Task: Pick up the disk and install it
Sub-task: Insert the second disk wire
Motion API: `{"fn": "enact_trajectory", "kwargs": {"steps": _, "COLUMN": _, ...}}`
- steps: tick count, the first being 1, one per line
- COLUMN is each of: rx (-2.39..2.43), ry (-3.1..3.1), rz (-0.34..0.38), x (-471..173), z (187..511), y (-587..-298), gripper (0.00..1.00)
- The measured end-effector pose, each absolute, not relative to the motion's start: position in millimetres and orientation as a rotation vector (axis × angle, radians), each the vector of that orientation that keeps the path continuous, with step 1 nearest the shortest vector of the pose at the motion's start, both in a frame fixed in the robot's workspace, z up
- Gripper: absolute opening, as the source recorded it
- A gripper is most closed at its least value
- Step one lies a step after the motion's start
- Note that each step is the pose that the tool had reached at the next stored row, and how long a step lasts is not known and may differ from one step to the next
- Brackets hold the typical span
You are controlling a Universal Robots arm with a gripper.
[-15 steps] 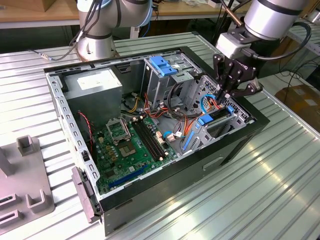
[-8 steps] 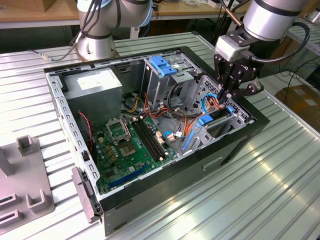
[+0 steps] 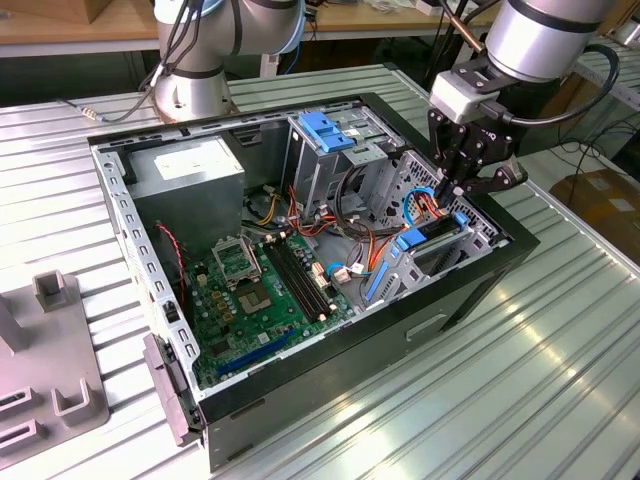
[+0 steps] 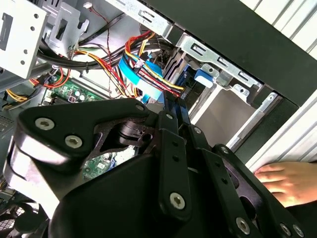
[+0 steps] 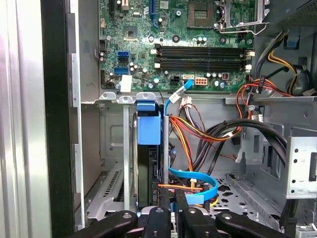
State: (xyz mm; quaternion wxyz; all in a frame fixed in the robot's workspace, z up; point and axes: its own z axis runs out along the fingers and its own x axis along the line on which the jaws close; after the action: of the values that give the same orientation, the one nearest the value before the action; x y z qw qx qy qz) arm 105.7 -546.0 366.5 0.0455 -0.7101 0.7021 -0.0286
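**Disk in its bay, gripper at its end**

You had the disk (image 5: 148,163) standing on edge in the lower drive bay of the computer case (image 3: 400,340), seemingly nearly seated. The gripper (image 3: 462,190) had its jaws drawn close together at the disk's end; whether they pinched a cable there, I cannot tell.

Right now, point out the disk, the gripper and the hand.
disk (image 5: 148,130), first wrist view, on its blue end tab.
gripper (image 3: 465,188), exterior view, between its fingertips.
hand (image 4: 287,182), second wrist view, on the fingers.

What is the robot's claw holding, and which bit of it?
Not the disk: the gripper has its jaws at the cables by the disk's end, as it stands on edge in the bay.
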Motion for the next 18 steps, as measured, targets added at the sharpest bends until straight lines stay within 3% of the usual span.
{"fn": "enact_trajectory", "kwargs": {"steps": 18, "rx": -2.135, "ry": 2.116, "rz": -0.036, "x": 91.5, "z": 366.0, "y": -559.6, "gripper": 0.16}}
